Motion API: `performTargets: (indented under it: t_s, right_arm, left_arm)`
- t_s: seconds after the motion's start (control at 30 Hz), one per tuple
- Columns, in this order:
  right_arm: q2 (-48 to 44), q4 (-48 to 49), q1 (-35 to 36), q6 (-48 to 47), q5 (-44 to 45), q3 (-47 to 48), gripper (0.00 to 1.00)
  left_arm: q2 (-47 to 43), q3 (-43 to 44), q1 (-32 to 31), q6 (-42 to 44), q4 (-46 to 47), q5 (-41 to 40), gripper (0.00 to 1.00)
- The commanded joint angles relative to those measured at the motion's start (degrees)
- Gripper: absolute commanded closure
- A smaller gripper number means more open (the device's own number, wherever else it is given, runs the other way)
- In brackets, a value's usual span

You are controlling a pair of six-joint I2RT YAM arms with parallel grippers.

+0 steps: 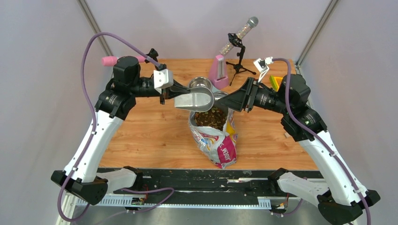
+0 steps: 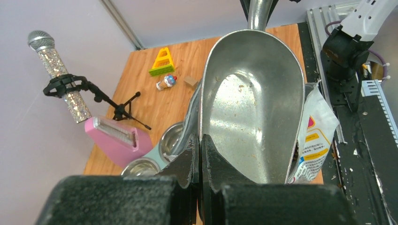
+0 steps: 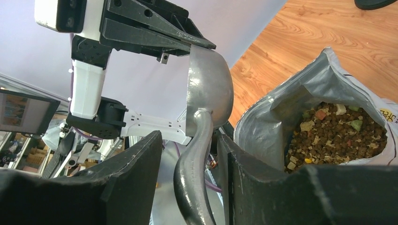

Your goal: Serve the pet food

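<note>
- The brown and tan dry pet food [image 3: 338,131], mixed with paler cubes, all sits inside the open, foil-lined printed bag [image 1: 220,145] at the middle of the wooden worktop [image 1: 141,136].
- The shiny metal scoop [image 2: 253,103] hangs just above the bag's mouth, empty but for a few crumbs.
- The left gripper [image 2: 201,149] is clenched on the scoop's rim.
- The right gripper [image 3: 190,157] straddles the scoop's curved handle. Its jaws are part-way apart with a gap showing on one side, so it is not yet clamped.
- Nothing looks served so far: what shows of the pair of round steel bowls [image 2: 170,139] holds no food. This looks like a hand-over of the scoop. Digging into the bag, carrying and tipping are all left to do.
- The bowls lie just behind the bag, toward the far edge.
- A pink wedge-shaped box [image 1: 218,72] stands just beside the bowls, and a glittery microphone on a black tripod [image 1: 239,37] stands at the far edge, so margin there is slim.
- Bare wood to the left and right of the bag gives the arms room to draw apart.
- Both wrists crowd over the bag's mouth, and its soft rim could snag the scoop.
</note>
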Motion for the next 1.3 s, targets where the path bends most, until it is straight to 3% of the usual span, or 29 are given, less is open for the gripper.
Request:
performTargets:
  t_s: [0.0, 0.17, 0.33, 0.47, 0.57, 0.6, 0.63, 0.67, 0.73, 0.83, 1.0, 1.07, 1.17, 1.27]
  right_arm:
    - [0.01, 2.68, -0.27, 0.39, -0.33, 0.3, 0.52]
    - [-0.28, 2.79, -0.26, 0.5, 1.36, 0.13, 0.53]
    - [-0.05, 2.75, -0.28, 0.16, -0.28, 0.24, 0.61]
    - [0.66, 2.66, -0.27, -0.56, -1.38, 0.45, 0.75]
    - [0.71, 2.63, -0.24, -1.37, -0.68, 0.56, 0.98]
    - [0.56, 2.57, -0.24, -1.59, 0.35, 0.51, 1.0]
    - [0.28, 2.44, -0.22, -1.96, 1.67, 0.34, 1.0]
    - [-0.03, 2.05, -0.28, -2.42, 3.28, 0.24, 1.0]
    - [-1.13, 1.25, -0.29, -3.02, 8.28, -0.27, 1.0]
    - [-4.0, 0.63, -0.55, -3.44, 19.74, -1.72, 1.0]
    - [-10.0, 0.79, -0.64, -4.93, 40.42, -5.33, 1.0]
    - [-12.17, 1.13, -0.64, -5.78, 46.91, -6.77, 1.0]
    - [-15.14, 3.6, -0.63, -6.87, 52.65, -9.24, 1.0]
    - [-17.65, 6.35, -0.68, -8.77, 60.56, -12.28, 1.0]
  left_arm:
    - [0.45, 3.39, 0.01, 2.62, -1.06, 0.71, 1.0]
    - [0.84, 4.31, -0.02, 4.98, -4.47, 0.38, 1.0]
    - [1.25, 4.62, 0.02, 3.66, -3.79, -1.51, 1.0]
    - [1.26, 4.37, -0.03, 3.77, -3.74, -1.71, 1.0]
    - [0.92, 4.08, -0.01, 2.77, -3.36, -1.83, 0.96]
    - [0.49, 3.82, 0.0, 1.63, -1.52, -2.4, 0.7]
    - [0.16, 2.99, 0.02, -1.42, -0.16, -2.79, 0.52]
    - [-0.74, 2.53, 0.02, -3.11, 2.93, -4.33, 0.13]
    - [-2.55, -0.41, -0.06, -12.24, 9.9, -9.92, 0.02]
    - [-4.46, -3.47, -0.02, -33.06, 17.35, -24.27, 0.0]
    - [-4.05, -6.89, -0.02, -56.22, 14.96, -31.1, 0.0]
    - [-2.84, -6.81, -0.13, -60.84, 11.13, -32.6, 0.01]
    - [1.28, -2.89, -0.16, -63.11, -2.48, -36.07, 0.09]
    - [5.91, 1.06, -2.25, -64.22, -9.13, -35.89, 0.13]
